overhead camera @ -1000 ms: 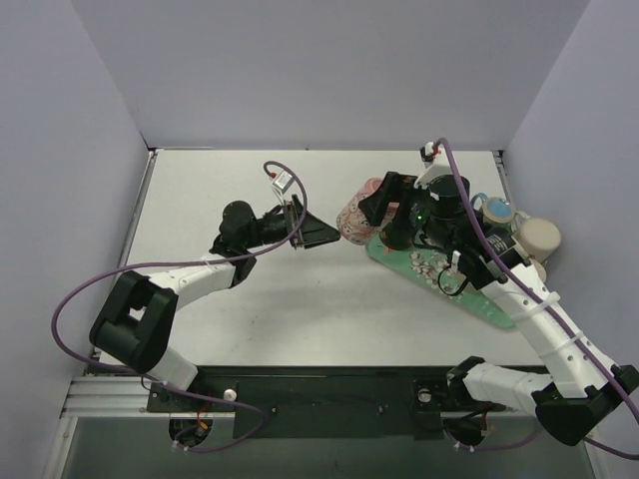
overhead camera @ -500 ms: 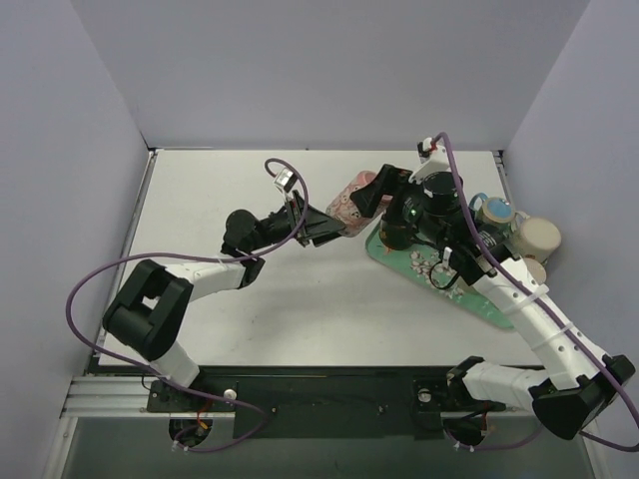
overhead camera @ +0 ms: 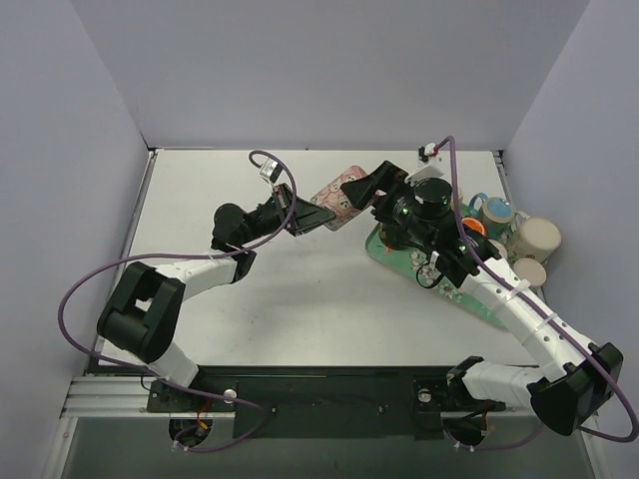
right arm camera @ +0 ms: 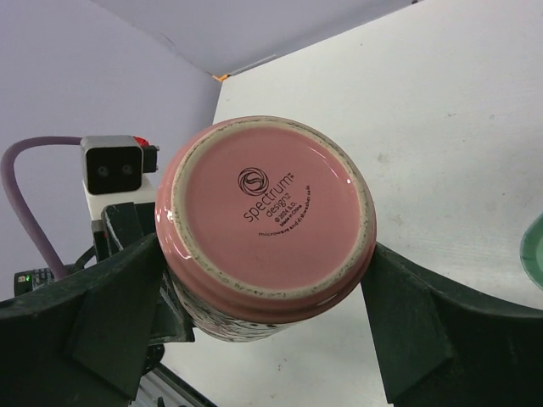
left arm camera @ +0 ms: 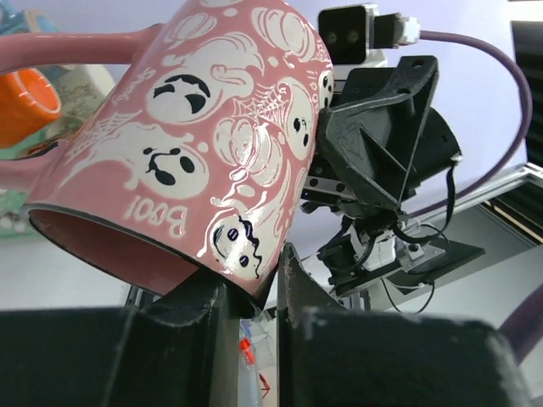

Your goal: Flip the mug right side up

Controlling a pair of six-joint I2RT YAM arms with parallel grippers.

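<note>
Lifted and carried toward the far side over the last second, the pink ceramic mug (overhead camera: 337, 198), printed with white ghosts and pumpkins, now hangs between both arms over the far middle of the white table (overhead camera: 300, 309), just left of the green tray (overhead camera: 499, 309).

You have the left gripper (left arm camera: 252, 284) pinching the mug's rim, one finger inside the mouth and one outside. The right gripper (overhead camera: 361, 190) straddles the body near the base, its fingers (right arm camera: 119, 314) pressed to both sides as far as the right wrist view shows. That view looks straight at the stamped underside.

The mug is tilted, roughly on its side. Its mouth points down and toward the left arm and its base toward the right arm.

By this evidence, you are about halfway. The mug appears to be off the table and partly rotated, but it is not yet upright. You have still to finish the rotation until the mouth faces up, set the base down on the table, and open both grippers.

The blue cup (overhead camera: 494, 212) and cream cup (overhead camera: 539, 237) stand well right.
</note>
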